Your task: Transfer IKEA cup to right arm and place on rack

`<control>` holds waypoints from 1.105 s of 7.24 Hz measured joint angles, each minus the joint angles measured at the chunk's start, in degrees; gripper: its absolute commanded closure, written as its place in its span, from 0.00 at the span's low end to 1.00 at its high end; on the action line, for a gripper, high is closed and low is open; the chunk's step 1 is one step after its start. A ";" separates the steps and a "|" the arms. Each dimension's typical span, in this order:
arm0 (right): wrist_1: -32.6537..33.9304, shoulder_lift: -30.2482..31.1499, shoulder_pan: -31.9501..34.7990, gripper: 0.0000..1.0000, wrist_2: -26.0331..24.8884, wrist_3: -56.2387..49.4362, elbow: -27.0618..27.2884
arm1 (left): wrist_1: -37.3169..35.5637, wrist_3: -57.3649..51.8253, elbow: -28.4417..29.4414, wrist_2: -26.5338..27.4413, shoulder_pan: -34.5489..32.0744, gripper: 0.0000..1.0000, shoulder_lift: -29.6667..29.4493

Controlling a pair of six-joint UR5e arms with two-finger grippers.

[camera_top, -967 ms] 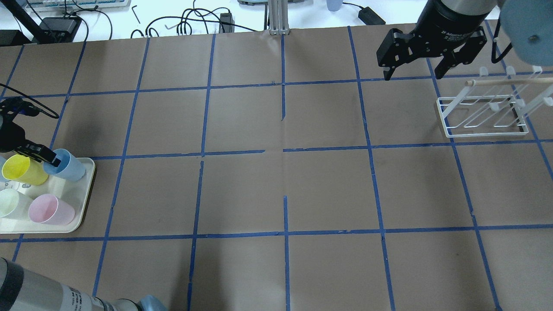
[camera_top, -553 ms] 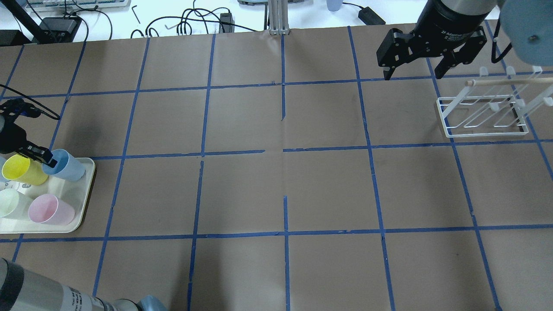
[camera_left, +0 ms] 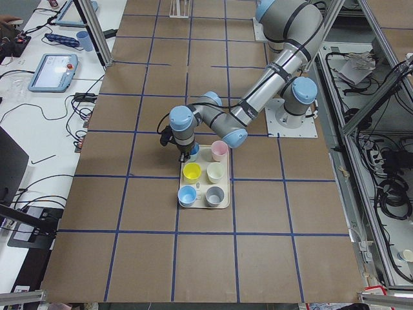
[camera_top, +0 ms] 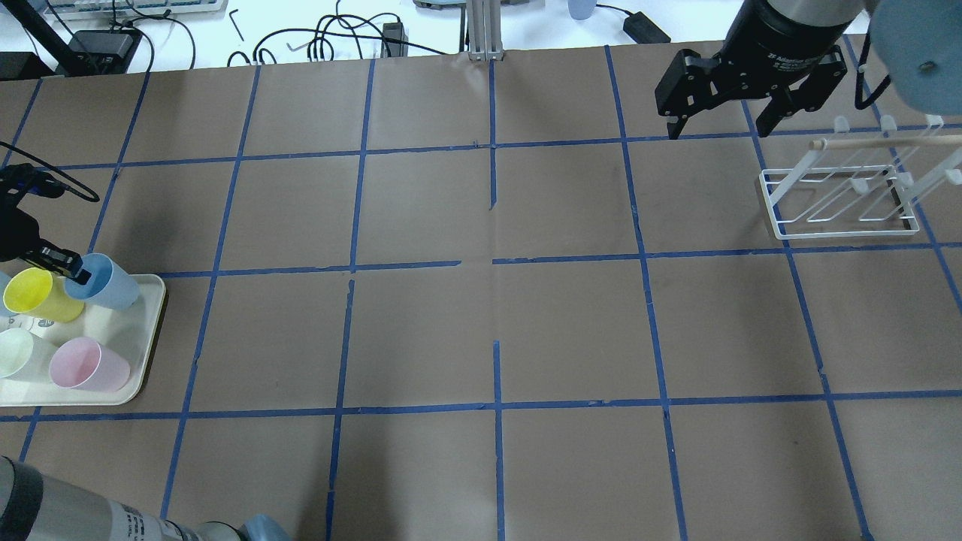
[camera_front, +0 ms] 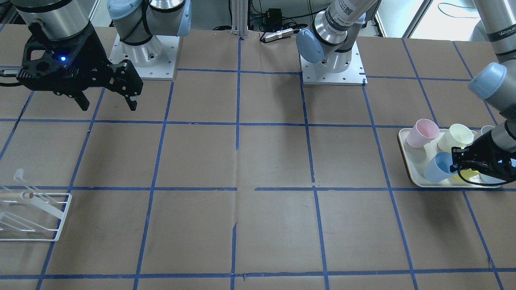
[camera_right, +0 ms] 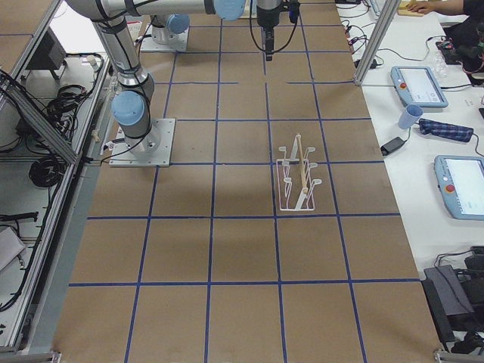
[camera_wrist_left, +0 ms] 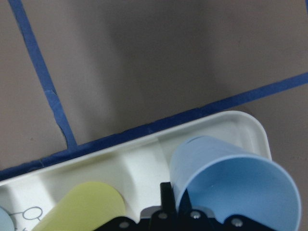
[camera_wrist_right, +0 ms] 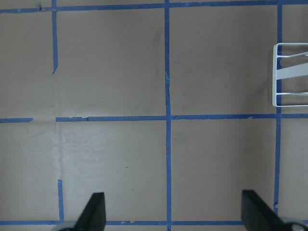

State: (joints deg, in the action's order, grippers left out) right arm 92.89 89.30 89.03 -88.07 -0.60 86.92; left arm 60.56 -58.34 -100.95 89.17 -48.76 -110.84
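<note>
The IKEA cup (camera_top: pixel 105 282) is a pale blue tumbler at the far corner of the cream tray (camera_top: pixel 143 353), tilted with its mouth toward my left gripper (camera_top: pixel 75 272). That gripper is shut on the cup's rim, one finger inside the mouth. The cup also shows in the front view (camera_front: pixel 439 167) and the left wrist view (camera_wrist_left: pixel 231 187). My right gripper (camera_top: pixel 716 131) is open and empty, hanging above the table just left of the white wire rack (camera_top: pixel 842 191). The rack holds no cups.
On the tray stand a yellow cup (camera_top: pixel 37 294), a pink cup (camera_top: pixel 86 364) and a pale cream cup (camera_top: pixel 19 353). The left side view shows a second blue cup (camera_left: pixel 187 196) and a grey cup (camera_left: pixel 215 196). Brown paper with blue tape lines covers the table.
My left gripper has drawn the blue cup a little toward the view's upper left, and it looks slightly raised off the tray. The right arm has barely moved.
</note>
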 measured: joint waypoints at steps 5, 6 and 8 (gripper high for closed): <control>-0.02 0.00 -0.14 0.00 0.08 -0.36 -0.08 | 15.32 9.01 0.06 -17.53 -6.74 1.00 10.48; -0.24 0.00 -0.54 0.00 0.13 -0.68 -0.25 | 16.53 14.25 -0.37 -23.14 -10.69 1.00 11.86; -0.82 0.00 -1.18 0.00 0.13 -1.42 -0.47 | 17.38 24.85 -1.87 -35.19 -17.81 1.00 13.78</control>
State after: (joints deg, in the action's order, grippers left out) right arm 92.07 89.30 87.85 -87.93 -2.02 86.45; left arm 77.94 -33.49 -102.83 53.98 -66.57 -97.05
